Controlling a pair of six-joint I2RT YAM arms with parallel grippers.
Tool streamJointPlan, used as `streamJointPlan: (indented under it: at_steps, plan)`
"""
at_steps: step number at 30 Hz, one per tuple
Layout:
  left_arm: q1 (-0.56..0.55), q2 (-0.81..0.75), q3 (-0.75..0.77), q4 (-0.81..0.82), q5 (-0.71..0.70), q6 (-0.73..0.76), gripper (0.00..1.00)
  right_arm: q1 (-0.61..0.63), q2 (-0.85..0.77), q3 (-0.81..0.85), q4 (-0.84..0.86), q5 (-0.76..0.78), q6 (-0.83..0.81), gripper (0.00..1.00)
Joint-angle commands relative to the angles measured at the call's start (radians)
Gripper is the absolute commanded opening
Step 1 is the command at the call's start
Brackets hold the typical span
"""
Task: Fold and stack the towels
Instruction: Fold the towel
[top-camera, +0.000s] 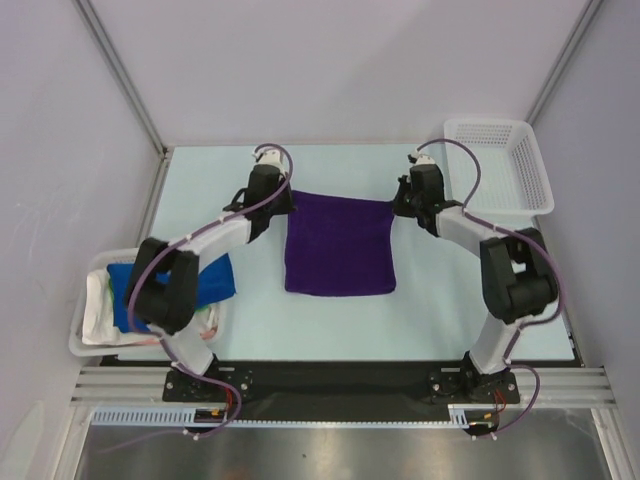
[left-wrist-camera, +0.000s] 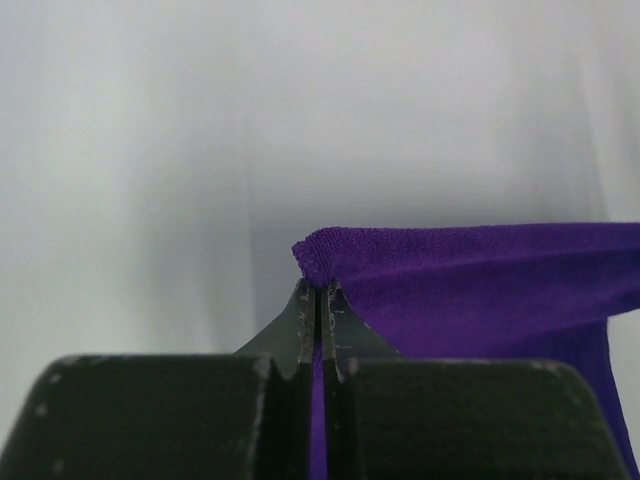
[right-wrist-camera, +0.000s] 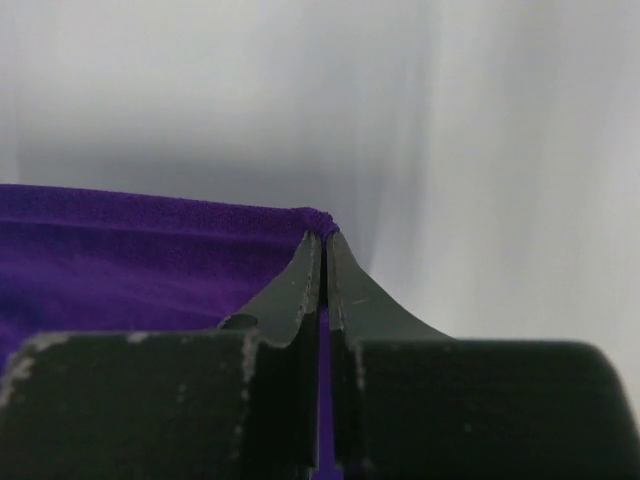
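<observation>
Left gripper (left-wrist-camera: 319, 300) clamped on purple towel's (top-camera: 338, 244) far left corner; right gripper (right-wrist-camera: 324, 262) pinched its far right corner. Towel lay mid-table, far edge held. Blue towel (top-camera: 212, 282) in left basket (top-camera: 84, 345), half hidden under left arm.

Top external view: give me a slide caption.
Both grippers, left gripper and right gripper, pinch the purple towel's far corners.

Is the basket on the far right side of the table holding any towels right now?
No, the white mesh basket at the far right shows only its bare bottom in the top view.
</observation>
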Motion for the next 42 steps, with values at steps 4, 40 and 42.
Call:
streamJointPlan:
  at_steps: [4, 40, 42]
  plan:
    - [0.073, 0.246, 0.268, 0.102, 0.084, 0.041, 0.00, -0.065, 0.219, 0.272, 0.133, -0.122, 0.031, 0.00]
    - [0.095, 0.071, -0.121, 0.157, 0.044, -0.082, 0.00, -0.008, -0.001, -0.168, 0.237, -0.127, 0.081, 0.00]
    - [0.087, 0.051, -0.141, 0.154, 0.037, -0.088, 0.00, -0.005, -0.023, -0.182, 0.235, -0.125, 0.084, 0.00]
